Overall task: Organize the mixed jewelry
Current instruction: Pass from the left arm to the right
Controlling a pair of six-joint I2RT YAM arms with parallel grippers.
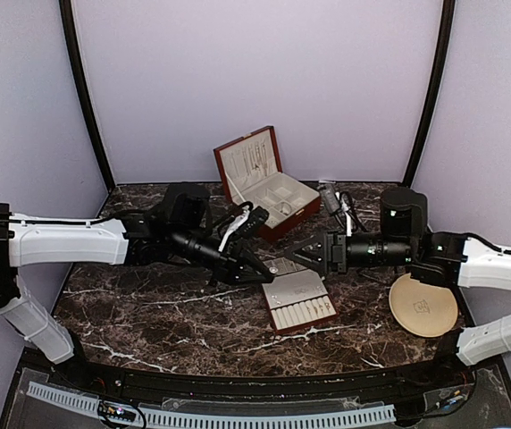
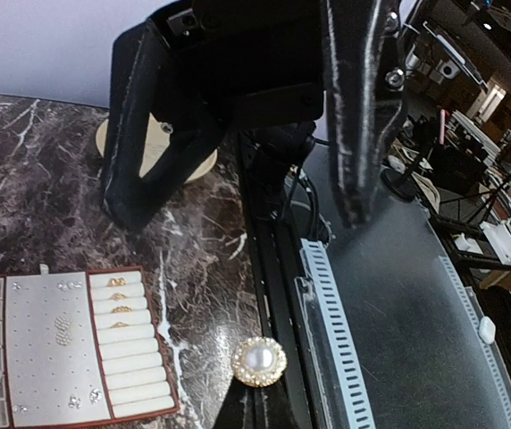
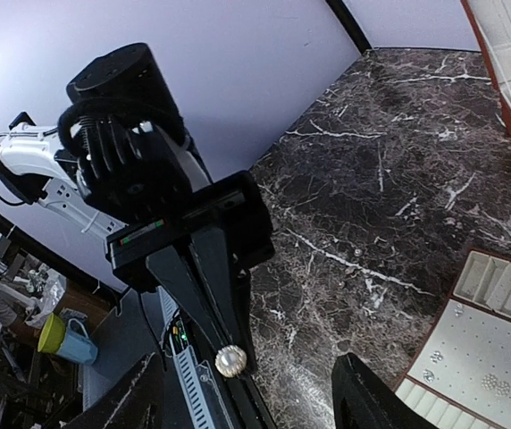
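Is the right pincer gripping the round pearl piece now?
No, the right pincer stands open, while the pearl piece sits at the left pincer's tips.

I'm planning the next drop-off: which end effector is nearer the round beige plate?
Right. The right end effector hangs open to the left of the plate, near the table's middle. The left end effector, shut on a pearl brooch, sits farther left still.

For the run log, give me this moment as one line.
left gripper: shut on pearl piece | right gripper: open, empty, facing left gripper | ring tray: on table, partly filled
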